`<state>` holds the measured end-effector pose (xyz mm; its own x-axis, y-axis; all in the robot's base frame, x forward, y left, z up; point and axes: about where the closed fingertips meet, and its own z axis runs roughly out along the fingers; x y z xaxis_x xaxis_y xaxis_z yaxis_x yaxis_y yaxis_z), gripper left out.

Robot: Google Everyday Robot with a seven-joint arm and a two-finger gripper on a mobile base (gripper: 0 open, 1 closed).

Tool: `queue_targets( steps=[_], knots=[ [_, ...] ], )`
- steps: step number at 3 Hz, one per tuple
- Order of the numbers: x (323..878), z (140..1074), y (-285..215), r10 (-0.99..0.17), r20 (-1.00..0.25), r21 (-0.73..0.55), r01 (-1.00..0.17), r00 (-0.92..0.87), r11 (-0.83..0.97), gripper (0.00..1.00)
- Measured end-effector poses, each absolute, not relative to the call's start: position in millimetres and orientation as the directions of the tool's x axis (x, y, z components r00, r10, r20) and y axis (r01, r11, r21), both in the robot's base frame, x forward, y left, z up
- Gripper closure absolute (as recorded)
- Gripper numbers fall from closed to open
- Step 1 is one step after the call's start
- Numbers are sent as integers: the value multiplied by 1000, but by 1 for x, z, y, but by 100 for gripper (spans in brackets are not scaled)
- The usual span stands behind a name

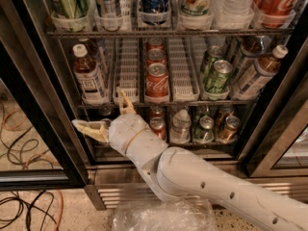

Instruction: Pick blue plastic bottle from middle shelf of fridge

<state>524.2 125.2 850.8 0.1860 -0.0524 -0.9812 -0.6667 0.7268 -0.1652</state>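
Note:
The blue plastic bottle (89,77) stands upright at the left end of the middle shelf (129,67); it has brown drink, a white cap and a white label. My gripper (99,109) is open just below and in front of that shelf's left part, a little right of the bottle's base. One cream finger (88,128) points left and the other finger (125,101) points up at the shelf edge. It holds nothing. Two similar bottles (260,74) lean at the shelf's right end. The fridge (53,88) has its door open.
Red Coca-Cola cans (157,81) fill the centre lane and green cans (216,74) the lane to the right. Cans and bottles crowd the shelves above and below (182,125). Cables (24,206) lie on the floor at left. A plastic-wrapped pack (163,215) sits in front of the base grille.

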Motion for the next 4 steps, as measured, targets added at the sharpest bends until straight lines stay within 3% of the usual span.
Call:
queue_targets(
  steps=[1, 2, 3, 4],
  knots=[
    [529, 855, 135, -82, -978, -192, -676, 192, 712, 40],
    [538, 860, 148, -113, -972, -225, -679, 206, 699, 41],
    [550, 862, 161, -137, -966, -252, -686, 219, 682, 23],
    [562, 856, 171, -146, -966, -256, -688, 215, 679, 26]
  ],
)
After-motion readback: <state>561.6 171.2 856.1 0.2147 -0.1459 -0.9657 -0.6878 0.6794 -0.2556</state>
